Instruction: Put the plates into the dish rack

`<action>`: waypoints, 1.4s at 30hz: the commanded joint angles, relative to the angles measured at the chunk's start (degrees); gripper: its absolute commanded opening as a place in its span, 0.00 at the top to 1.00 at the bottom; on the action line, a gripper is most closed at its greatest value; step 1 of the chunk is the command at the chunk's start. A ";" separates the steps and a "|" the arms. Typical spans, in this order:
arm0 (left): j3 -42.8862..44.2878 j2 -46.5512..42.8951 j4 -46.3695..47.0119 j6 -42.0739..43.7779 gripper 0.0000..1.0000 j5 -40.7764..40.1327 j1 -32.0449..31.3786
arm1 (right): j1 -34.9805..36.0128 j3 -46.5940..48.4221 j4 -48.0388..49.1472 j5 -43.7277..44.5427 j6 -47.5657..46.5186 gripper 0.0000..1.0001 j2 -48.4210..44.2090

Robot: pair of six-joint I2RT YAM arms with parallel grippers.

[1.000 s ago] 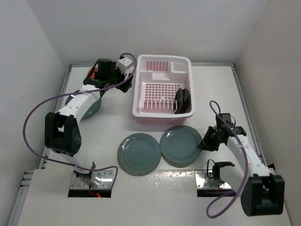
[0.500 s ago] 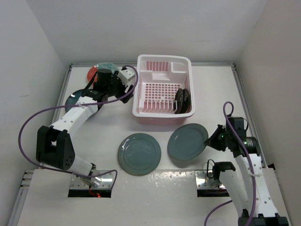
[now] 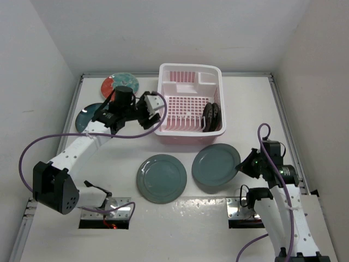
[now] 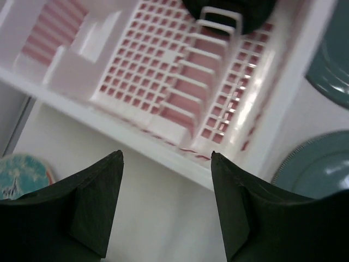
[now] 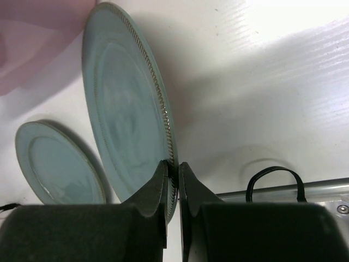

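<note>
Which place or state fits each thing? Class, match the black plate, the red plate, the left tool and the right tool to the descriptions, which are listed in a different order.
Things:
1. black plate
2. red plate
3. left tool
4. right tool

Places or states:
A. shut on the rim of a tilted grey-teal plate
B. open, holding nothing, beside the dish rack
C. upright in the dish rack
D. flat on the table, left of the dish rack

Pairs: 1-C, 2-D, 3-B, 4-A

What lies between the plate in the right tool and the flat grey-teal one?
Only bare table separates the held plate from the flat plate, in the top view.
</note>
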 commanded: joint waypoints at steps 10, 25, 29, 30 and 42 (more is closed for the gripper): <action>-1.06 0.16 -6.75 17.16 0.19 11.31 -14.87 | -0.49 7.66 1.75 -0.35 10.18 1.00 2.12; -6.51 5.17 9.60 0.47 0.16 -7.94 -43.70 | -0.40 9.07 -3.44 2.72 17.58 1.00 -2.19; -7.74 8.51 12.76 -1.92 0.13 -13.56 -49.51 | -0.23 8.72 -3.53 3.51 17.23 1.00 -2.55; -7.74 9.38 13.47 -2.61 0.11 -16.27 -50.74 | -0.23 8.37 -3.35 3.51 17.06 1.00 -2.72; -3.70 22.48 19.45 -4.91 0.38 -24.39 -53.03 | -0.23 7.49 -3.53 3.78 18.02 1.00 -4.83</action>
